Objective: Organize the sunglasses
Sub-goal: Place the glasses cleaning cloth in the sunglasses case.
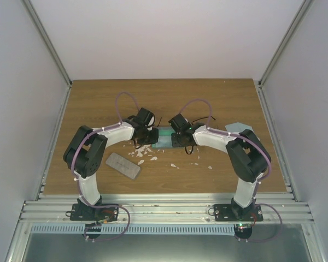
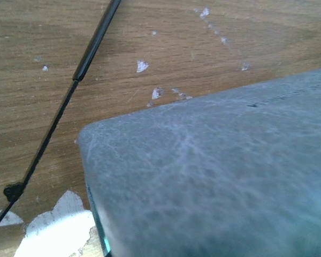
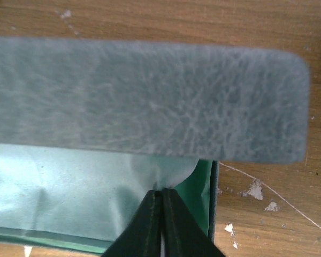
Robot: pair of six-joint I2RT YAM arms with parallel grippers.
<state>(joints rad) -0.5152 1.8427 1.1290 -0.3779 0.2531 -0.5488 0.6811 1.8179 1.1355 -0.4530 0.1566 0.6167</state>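
From the top, 2 arms meet over a flat blue-grey case (image 1: pixel 163 139) on the brown wood counter (image 1: pixel 98 103) (the left jaws are hidden, so I cannot tell).

Left wrist: the thin black wire sunglasses (image 2: pixel 95 43) show 1 arm, lying just beside the case.

Right wrist: the right jaws are squeezed together on a pale blue cloth (image 3: pixel 69 187).

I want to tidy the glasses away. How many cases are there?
2. One grey case lies beside the left arm; one blue-grey case sits mid-table between both arms. The pale blue piece behind the right arm may be another.
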